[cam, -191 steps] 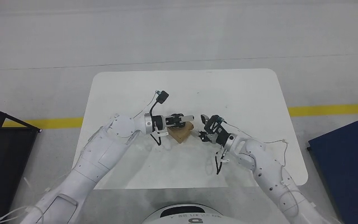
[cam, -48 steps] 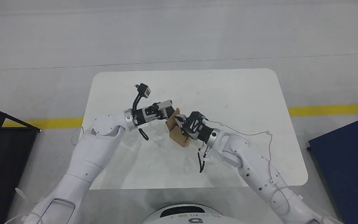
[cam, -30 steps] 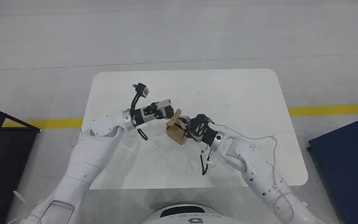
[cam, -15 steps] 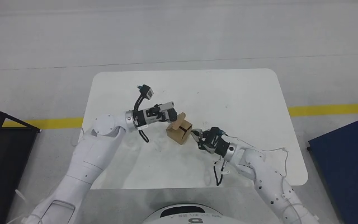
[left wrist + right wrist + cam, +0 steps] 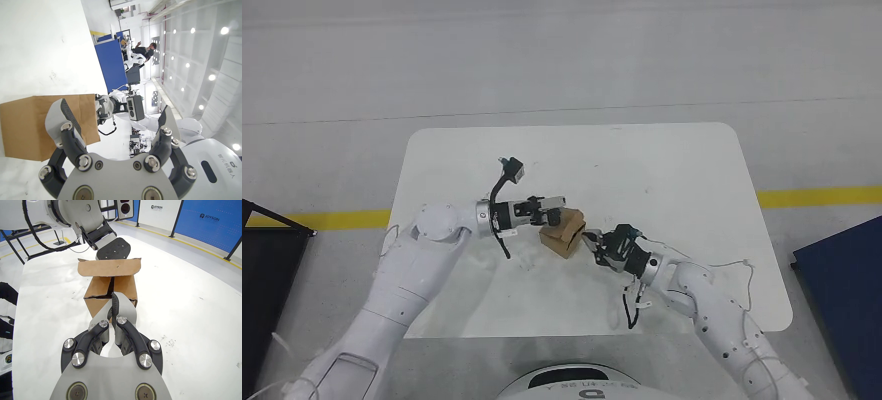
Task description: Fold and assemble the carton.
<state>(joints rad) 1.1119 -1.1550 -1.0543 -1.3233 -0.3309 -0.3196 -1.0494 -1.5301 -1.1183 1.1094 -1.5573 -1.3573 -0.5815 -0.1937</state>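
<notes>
Logging carton (image 5: 562,238) standing near the middle of the bench (image 5: 692,180). Noting two top flaps folded in with a seam between them, and one long flap standing up. Recording left claw (image 5: 114,106) spread open beside the carton, one pad (image 5: 113,247) just behind the raised flap; contact not discernible. Recording right claw (image 5: 113,296) pressed closed, gripping nothing, tips at the carton's top edge by the seam.
</notes>
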